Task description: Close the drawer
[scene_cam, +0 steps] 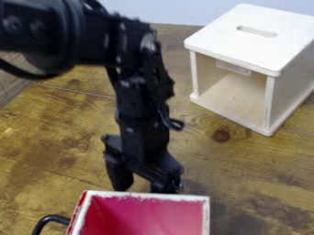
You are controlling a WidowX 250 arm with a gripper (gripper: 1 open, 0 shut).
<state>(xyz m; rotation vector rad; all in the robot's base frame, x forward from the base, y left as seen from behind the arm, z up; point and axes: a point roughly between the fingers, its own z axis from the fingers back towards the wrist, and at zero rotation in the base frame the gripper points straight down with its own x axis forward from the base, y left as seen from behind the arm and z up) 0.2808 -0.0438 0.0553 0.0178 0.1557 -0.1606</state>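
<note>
The drawer (141,218) is a box-shaped tray with a glossy red inside and thin white rim, at the bottom middle of the view. A black loop (50,223) sticks out at its left corner. My black gripper (145,177) hangs just behind the drawer's far rim, fingers pointing down. The jaws stand open with nothing between them. One fingertip (120,178) sits near the rim's left part, the other near the middle. The arm rises up and to the left behind it.
A pale wooden cube box (252,62) with a slot in its top and an open front stands at the back right. The wooden tabletop (245,156) shows between box and drawer. A wall edge lies at the far left.
</note>
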